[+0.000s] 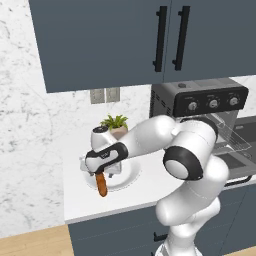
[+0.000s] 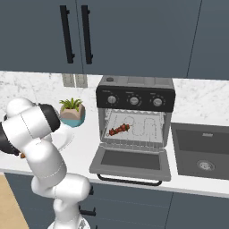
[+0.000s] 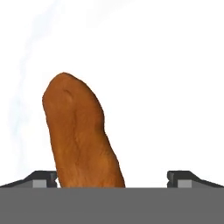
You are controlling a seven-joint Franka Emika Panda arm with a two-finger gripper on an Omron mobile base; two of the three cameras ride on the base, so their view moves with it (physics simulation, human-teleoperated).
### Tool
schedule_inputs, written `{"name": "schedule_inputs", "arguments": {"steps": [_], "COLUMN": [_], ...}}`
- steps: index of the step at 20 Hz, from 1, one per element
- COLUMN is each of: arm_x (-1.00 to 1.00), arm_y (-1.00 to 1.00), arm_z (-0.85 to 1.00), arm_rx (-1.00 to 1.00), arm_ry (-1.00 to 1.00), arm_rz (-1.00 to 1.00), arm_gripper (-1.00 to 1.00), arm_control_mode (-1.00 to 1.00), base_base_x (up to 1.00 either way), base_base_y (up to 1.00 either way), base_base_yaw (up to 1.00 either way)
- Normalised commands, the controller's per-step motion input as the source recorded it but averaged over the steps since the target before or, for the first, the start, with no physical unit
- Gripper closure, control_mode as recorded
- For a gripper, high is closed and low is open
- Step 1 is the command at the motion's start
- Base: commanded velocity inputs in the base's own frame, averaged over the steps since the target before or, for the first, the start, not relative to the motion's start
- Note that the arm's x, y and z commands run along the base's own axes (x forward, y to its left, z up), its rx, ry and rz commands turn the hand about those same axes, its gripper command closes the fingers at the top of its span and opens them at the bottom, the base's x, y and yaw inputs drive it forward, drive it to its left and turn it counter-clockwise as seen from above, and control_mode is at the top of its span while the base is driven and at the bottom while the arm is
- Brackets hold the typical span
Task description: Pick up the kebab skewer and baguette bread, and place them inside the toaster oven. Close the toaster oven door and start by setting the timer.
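The baguette bread (image 1: pixel 102 186) lies on a white plate (image 1: pixel 128 176) at the left of the counter. My gripper (image 1: pixel 99 173) hovers right over it, pointing down. In the hand view the baguette bread (image 3: pixel 81 131) runs up between the gripper (image 3: pixel 113 178) tips, close to the left fingertip and well apart from the right one; the jaws stand open. The kebab skewer (image 2: pixel 119 130) rests on the wire rack inside the toaster oven (image 2: pixel 134 96). The toaster oven door (image 2: pixel 132 159) hangs dropped open, flat over the counter.
A potted plant (image 2: pixel 72 112) stands behind the plate beside the oven. A dark sink (image 2: pixel 203 150) lies right of the oven. Dark wall cabinets with bar handles (image 1: pixel 161 37) hang overhead. The counter's front edge runs just before the plate.
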Motion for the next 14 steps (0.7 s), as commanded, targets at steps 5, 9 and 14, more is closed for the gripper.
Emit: {"name": "schedule_inputs", "arguments": {"steps": [5, 9, 14], "arm_x": [0.0, 0.0, 0.0], "arm_y": [0.0, 0.0, 0.0], "arm_z": [-0.14, 0.0, 0.01], "arm_rx": [0.0, 0.0, 0.0], "arm_ry": [0.0, 0.0, 0.0], "arm_rz": [0.0, 0.0, 0.0], "arm_gripper": [1.0, 1.0, 1.0], "arm_control_mode": [-1.0, -1.0, -1.0], "base_base_x": [0.0, 0.0, 0.0], "base_base_y": [0.0, 0.0, 0.0], "base_base_yaw": [0.0, 0.0, 0.0]}}
